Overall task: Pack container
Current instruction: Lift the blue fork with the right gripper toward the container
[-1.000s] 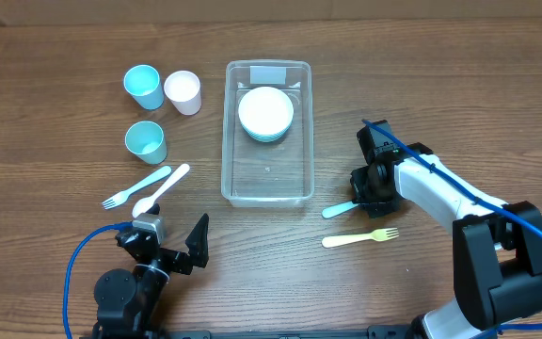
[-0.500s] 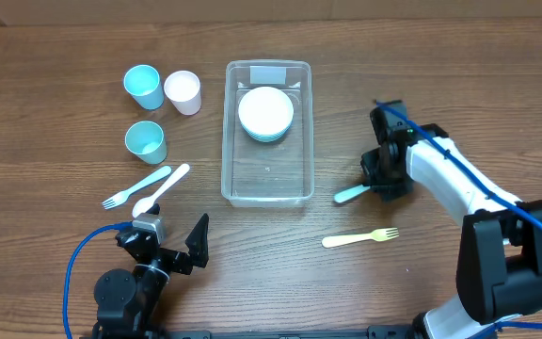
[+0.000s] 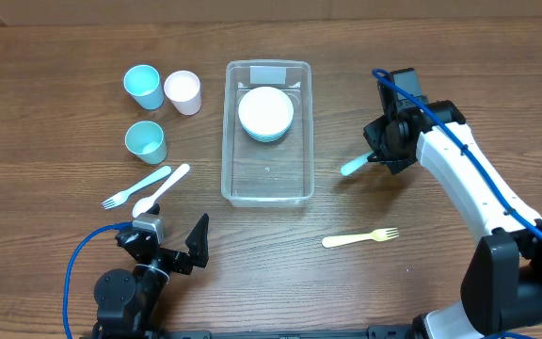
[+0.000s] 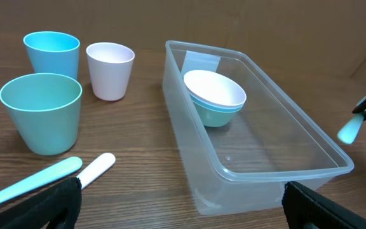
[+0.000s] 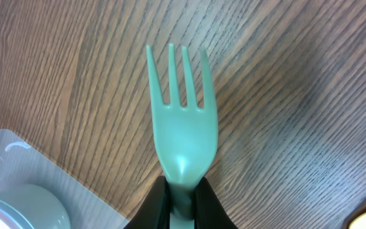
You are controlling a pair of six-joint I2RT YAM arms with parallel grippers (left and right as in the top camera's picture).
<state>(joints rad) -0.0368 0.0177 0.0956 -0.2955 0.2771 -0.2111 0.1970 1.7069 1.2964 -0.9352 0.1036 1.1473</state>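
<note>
The right gripper has its jaws closed on the thin neck of the teal fork, tines pointing ahead. The fork looks lifted off the table, just right of the container, which sits mid-table with a long wall facing this arm. The pinch is narrow, so the fork could swivel or slide out on the way over. Carried too low, the handle end could catch the near rim and shove the light tub sideways. Released over the stacked bowls, it would likely end up propped on them rather than lying flat. The better room is the bare floor in the tub's half nearer the robot, since the bowls fill the end by the label. Between fork and rim the table is bare. The yellow fork lies well apart, nearer the robot. The cups, spoon and another fork lie left of the tub, off this path. The left gripper rests with jaws open near the front edge, well clear.
</note>
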